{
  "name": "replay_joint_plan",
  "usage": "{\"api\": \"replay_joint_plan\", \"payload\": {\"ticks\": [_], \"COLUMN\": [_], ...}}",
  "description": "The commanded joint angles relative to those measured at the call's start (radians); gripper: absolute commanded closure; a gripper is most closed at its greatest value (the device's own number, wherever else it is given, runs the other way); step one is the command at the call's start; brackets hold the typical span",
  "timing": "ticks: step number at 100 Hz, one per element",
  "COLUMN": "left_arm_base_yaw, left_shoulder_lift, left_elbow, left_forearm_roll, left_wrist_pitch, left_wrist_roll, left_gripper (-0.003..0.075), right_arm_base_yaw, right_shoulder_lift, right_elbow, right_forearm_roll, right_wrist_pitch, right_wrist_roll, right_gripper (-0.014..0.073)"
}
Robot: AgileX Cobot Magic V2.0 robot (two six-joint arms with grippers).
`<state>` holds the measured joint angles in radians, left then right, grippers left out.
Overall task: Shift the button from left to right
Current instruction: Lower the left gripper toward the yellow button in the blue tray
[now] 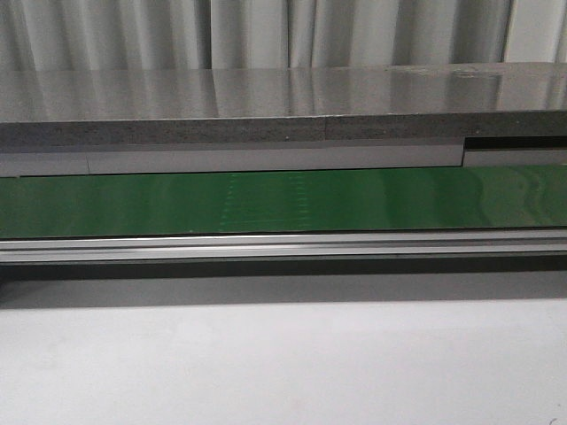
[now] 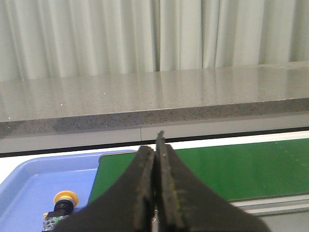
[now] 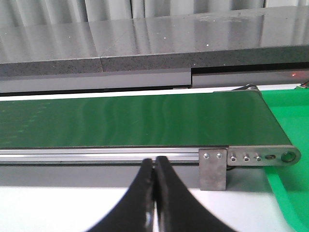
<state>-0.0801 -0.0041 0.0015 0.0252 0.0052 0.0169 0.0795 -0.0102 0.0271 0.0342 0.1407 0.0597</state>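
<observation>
In the left wrist view, the left gripper [image 2: 155, 145] is seen with its two dark fingers pressed together, nothing between them, and it is pointed forward toward the green conveyor belt [image 2: 231, 169] and the grey counter [image 2: 154, 96] behind it. In the right wrist view, the right gripper [image 3: 155, 162] is also seen with its fingers pressed together and nothing held, and it is pointed toward the aluminium rail [image 3: 96, 155] at the near side of the belt. Neither arm is seen in the front view, where only the belt, the rail, the counter and the white table [image 1: 283, 363] are shown. The button [image 2: 64, 203] is found inside a blue tray [image 2: 29, 188] at the left end of the belt, below the front edge of the counter; its yellow cap is turned upward over the black body. It is apart from the left gripper, to the side of the fingers. At the right end of the belt, a metal bracket [image 3: 213, 169] is fixed, and beside it part of a green tray [image 3: 285, 121] is visible. Pale curtains [image 2: 120, 34] are hung behind the counter.
</observation>
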Motion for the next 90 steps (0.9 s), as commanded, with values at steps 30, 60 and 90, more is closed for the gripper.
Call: {"api": "replay_joint_plan", "payload": {"ticks": [30, 60, 90], "left_arm_base_yaw": [-0.006, -0.006, -0.006], "left_shoulder_lift": [-0.031, -0.029, 0.107], "left_elbow": [0.035, 0.011, -0.202], "left_forearm_roll": [-0.004, -0.004, -0.025], "left_wrist_pitch": [-0.073, -0.075, 0.089], "left_wrist_roll": [-0.01, -0.01, -0.01], "left_gripper": [0.074, 0.074, 0.074], "right_arm_base_yaw": [0.002, 0.002, 0.002], "right_shoulder_lift": [-0.018, -0.018, -0.018], "right_elbow": [-0.015, -0.015, -0.015], "right_forearm_roll": [0.004, 0.004, 0.004], "right_wrist_pitch": [-0.082, -0.082, -0.082], "right_wrist_roll": [-0.004, -0.004, -0.004], "right_gripper": [0.0661, 0.0661, 0.0661]}}
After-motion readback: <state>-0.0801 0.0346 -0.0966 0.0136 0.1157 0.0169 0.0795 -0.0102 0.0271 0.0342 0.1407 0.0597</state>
